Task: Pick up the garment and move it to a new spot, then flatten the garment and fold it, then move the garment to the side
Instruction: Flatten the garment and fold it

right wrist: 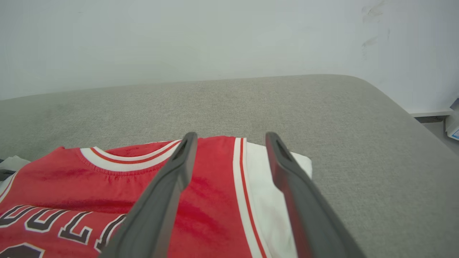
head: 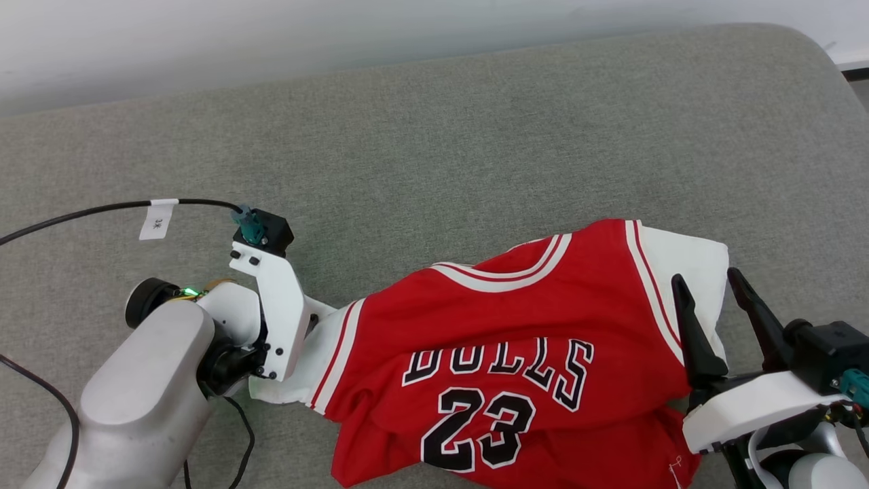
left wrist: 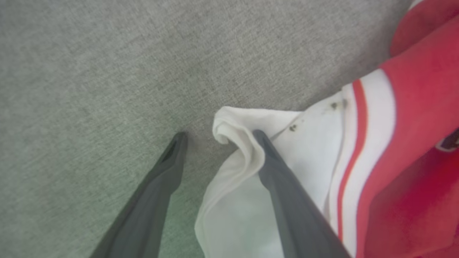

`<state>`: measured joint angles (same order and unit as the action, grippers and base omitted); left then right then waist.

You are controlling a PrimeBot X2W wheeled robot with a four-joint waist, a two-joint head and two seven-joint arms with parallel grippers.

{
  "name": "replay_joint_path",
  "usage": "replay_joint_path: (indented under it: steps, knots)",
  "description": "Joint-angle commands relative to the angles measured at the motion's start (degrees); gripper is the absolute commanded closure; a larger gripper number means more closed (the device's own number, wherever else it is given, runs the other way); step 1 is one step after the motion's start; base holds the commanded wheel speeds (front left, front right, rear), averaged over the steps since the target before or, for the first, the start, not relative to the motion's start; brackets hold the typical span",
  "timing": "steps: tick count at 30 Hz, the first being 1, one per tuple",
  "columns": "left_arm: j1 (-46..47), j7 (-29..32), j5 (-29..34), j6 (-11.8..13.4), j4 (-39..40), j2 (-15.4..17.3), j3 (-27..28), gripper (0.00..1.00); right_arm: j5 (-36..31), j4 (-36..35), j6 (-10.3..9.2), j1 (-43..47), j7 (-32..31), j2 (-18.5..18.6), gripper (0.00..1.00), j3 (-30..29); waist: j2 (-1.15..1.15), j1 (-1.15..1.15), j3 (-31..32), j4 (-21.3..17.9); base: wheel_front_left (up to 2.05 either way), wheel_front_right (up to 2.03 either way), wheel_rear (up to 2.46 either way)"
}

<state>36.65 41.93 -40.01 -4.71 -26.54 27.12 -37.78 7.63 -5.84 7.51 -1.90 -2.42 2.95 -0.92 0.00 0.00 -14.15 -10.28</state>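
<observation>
The garment [head: 516, 319], a red jersey with black "BULLS 23" lettering and white sleeves, lies crumpled face up on the grey cushion [head: 475, 136]. My left wrist [head: 271, 305] points down at the jersey's left white sleeve. In the left wrist view the left gripper [left wrist: 219, 136] is open; the rolled edge of the white sleeve [left wrist: 236, 143] lies between its fingers and one finger rests on the cloth. My right gripper [head: 706, 275] stands open over the right white sleeve [head: 686, 251]. In the right wrist view its fingers [right wrist: 231, 136] straddle the striped seam of the garment [right wrist: 107, 172] well above it.
A black cable with a white tag [head: 157, 219] runs from the left edge to my left wrist. The cushion's rounded corner [head: 815, 61] is at the far right, with a white wall [head: 271, 34] behind. Bare grey cushion stretches beyond the jersey.
</observation>
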Motion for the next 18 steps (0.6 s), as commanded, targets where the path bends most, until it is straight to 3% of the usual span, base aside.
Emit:
replay_joint_path:
  steps: [1,5,10,18]
  knots:
    - [-4.45,2.07,-0.24,-0.46,-1.88,-0.45,-2.45,1.0,0.54,0.5,-0.03,-0.76,0.41,-0.12,0.0,-0.2,0.0,0.0,-0.04,-0.1,0.0,0.0,0.0]
    - [-5.14,-0.52,0.43,0.72,-1.21,-0.6,-1.91,1.0,0.95,1.35,-0.04,-0.89,0.51,-0.12,0.0,-0.96,0.0,0.0,0.66,0.22,0.0,0.0,0.0]
    - [-5.53,-9.33,2.81,4.04,0.66,-0.34,0.27,1.0,2.41,3.34,-0.04,-0.17,-0.96,-0.1,0.0,-3.73,0.0,0.0,3.03,2.15,0.0,0.0,0.0]
    - [-9.13,-22.1,4.32,8.76,6.27,-1.14,3.42,1.0,6.55,12.33,-0.03,-1.23,-9.69,1.94,0.0,-12.02,0.0,0.0,6.89,6.96,0.0,0.0,0.0]
